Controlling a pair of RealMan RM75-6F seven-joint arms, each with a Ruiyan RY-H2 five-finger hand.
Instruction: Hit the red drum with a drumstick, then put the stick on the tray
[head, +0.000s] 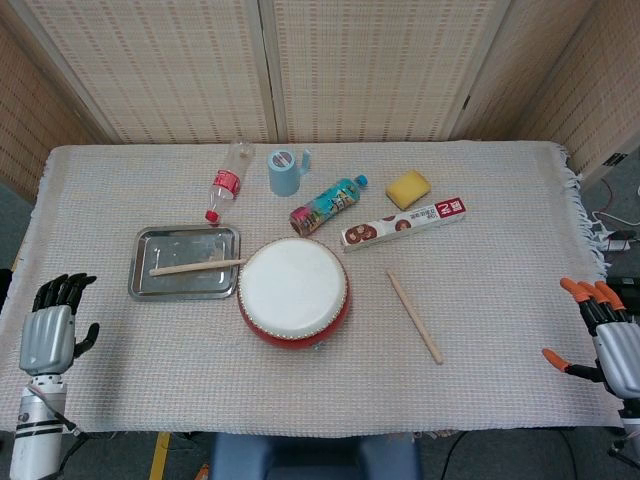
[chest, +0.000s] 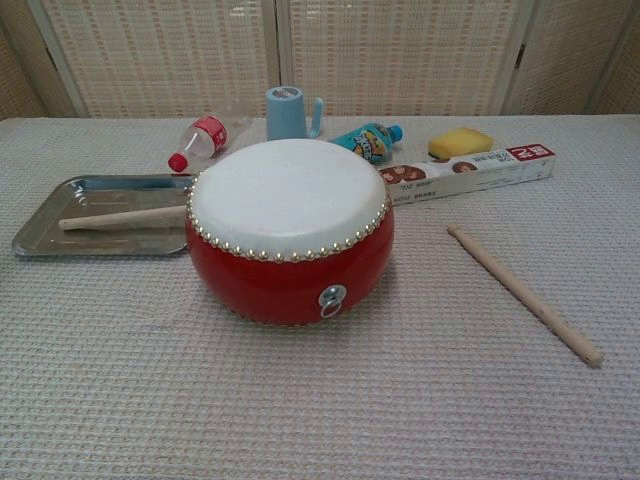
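The red drum (head: 294, 291) (chest: 290, 230) with a white skin stands at the table's middle. One wooden drumstick (head: 195, 266) (chest: 120, 217) lies in the metal tray (head: 150, 288) (chest: 40, 235) left of the drum, its tip toward the drum. A second drumstick (head: 414, 316) (chest: 523, 293) lies on the cloth right of the drum. My left hand (head: 48, 335) hovers over the table's front left corner, fingers apart, holding nothing. My right hand (head: 606, 345) is off the right edge, fingers spread and empty. Neither hand shows in the chest view.
Along the back lie a clear bottle with a red cap (head: 225, 181), a blue cup (head: 286, 170), a colourful bottle (head: 327, 203), a yellow sponge (head: 408, 187) and a long box (head: 404, 223). A woven screen stands behind the table.
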